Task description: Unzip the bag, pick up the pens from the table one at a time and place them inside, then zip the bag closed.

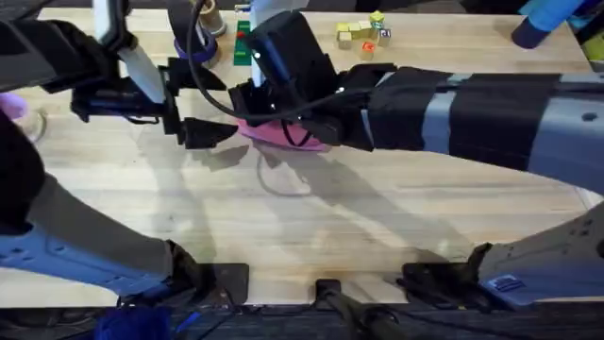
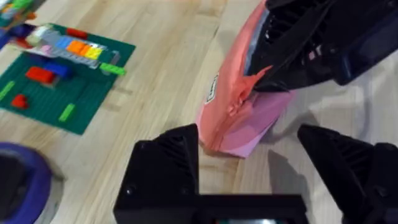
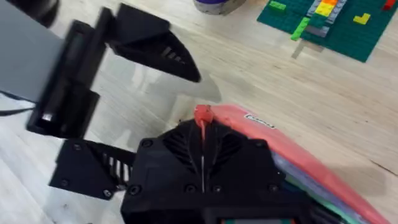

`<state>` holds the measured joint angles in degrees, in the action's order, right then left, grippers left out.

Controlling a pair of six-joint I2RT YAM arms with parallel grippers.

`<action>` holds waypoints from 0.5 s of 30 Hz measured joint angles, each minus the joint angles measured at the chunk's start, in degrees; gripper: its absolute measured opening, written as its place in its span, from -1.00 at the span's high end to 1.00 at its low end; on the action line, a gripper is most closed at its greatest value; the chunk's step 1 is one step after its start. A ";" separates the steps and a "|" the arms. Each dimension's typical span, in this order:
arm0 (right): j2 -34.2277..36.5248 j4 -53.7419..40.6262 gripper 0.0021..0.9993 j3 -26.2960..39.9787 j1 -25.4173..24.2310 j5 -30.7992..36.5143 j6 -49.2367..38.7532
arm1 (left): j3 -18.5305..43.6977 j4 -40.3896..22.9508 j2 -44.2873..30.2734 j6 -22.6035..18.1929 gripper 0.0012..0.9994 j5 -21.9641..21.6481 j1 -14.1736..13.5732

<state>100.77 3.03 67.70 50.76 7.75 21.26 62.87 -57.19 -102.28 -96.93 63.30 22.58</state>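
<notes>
gripping the bag [image 2: 239, 106], right end effector [image 3: 202, 124]; left end effector [image 2: 258, 165] spread apart beside it

Flat green building-brick baseplate [image 2: 59, 93] on tabletop, carrying red, orange, blue, green bricks. Rounded purple object [image 2: 22, 177] near it. Small yellow-green cubes [image 1: 363, 31] clustered at far edge.

Both arms wear matte black shells with grey bands and pale blue-grey base links. The left gripper [image 2: 249, 171] has chunky, angular black fingers [image 2: 165, 162]. The right gripper [image 3: 202, 158] shows ribbed black plastic with small screws. Black cables loop over the right wrist.
</notes>
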 joint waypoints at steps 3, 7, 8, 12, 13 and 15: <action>0.00 0.00 0.95 0.00 0.00 0.00 0.02 | 0.00 1.03 -1.21 -0.01 -0.99 0.13 -1.72; 0.00 0.00 0.95 0.00 0.00 -0.02 0.02 | 0.00 2.10 -2.40 0.03 -0.99 0.18 -3.24; 0.02 0.01 0.95 -0.01 0.00 0.00 0.02 | 0.00 2.37 -2.72 -0.01 -0.99 0.16 -3.54; 0.00 0.00 0.95 0.00 0.00 0.00 0.02 | 0.00 3.35 -3.43 0.01 -0.97 0.17 -4.34; 0.00 0.00 0.95 0.00 0.00 0.00 0.02 | -0.02 3.66 -3.49 0.01 -0.96 0.16 -4.42; 0.00 0.00 0.95 0.00 0.00 0.00 0.02 | -0.02 4.28 -3.48 0.01 -0.95 0.17 -4.51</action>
<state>100.77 3.03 67.70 50.76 7.75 21.28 62.85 -52.92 -105.77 -96.92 63.47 18.06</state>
